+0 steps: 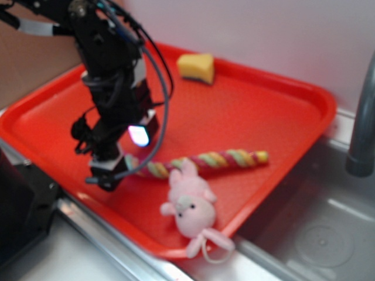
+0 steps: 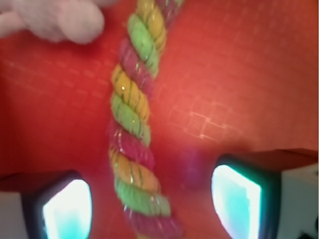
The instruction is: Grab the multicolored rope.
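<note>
- Red plastic makes up the one tray [image 1: 275, 111], which sits on a metal counter [image 1: 316, 234] with its near corner over the counter's edge.
- One multicolored rope [image 1: 220, 160] lies flat on the tray's near half, its twisted pink, yellow, green and magenta strands running from a yellow tip at the right to the black arm at the left.
- In the wrist view that same rope [image 2: 133, 119] runs up the middle of the picture, resting on the textured red floor.
- One gripper [image 1: 111, 174] is lowered over the rope's left end; its two fingers [image 2: 67, 209] stand spread apart, one on each side of the cord, with red tray showing between each finger and the rope, so nothing is clamped.
- One pink plush bunny [image 1: 190, 208] lies just beside the rope on the near side, its ears reaching up to touch the cord near the middle; a bit of it [image 2: 55, 17] shows at the top left of the wrist view.
- One yellow wedge-shaped block [image 1: 196, 67] rests at the tray's far edge, well apart from rope and bunny.
- One grey curved pipe [image 1: 362, 117] stands at the right edge, off the tray.
</note>
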{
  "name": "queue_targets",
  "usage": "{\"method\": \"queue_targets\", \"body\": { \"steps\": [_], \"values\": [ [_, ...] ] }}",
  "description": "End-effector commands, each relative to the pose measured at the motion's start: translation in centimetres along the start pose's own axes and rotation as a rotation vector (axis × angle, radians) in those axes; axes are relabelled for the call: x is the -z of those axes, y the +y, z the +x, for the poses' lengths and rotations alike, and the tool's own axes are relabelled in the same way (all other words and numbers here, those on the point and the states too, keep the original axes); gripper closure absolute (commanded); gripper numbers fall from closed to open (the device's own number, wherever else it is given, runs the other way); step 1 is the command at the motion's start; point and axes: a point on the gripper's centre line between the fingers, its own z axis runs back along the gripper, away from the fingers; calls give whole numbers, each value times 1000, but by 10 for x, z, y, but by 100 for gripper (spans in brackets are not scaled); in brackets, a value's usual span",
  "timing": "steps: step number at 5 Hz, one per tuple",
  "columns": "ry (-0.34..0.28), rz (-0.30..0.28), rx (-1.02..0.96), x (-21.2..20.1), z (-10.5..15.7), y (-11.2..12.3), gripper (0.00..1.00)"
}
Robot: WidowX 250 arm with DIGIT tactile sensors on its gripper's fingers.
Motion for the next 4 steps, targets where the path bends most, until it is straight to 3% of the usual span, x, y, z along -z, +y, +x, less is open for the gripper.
{"method": "queue_targets", "body": {
  "steps": [1,3,4],
  "values": [
    [21,25,34,11,2,-3,100],
    [69,37,-27,7,-4,2,100],
    [20,27,-148,-13,-8,5,100]
  ]
}}
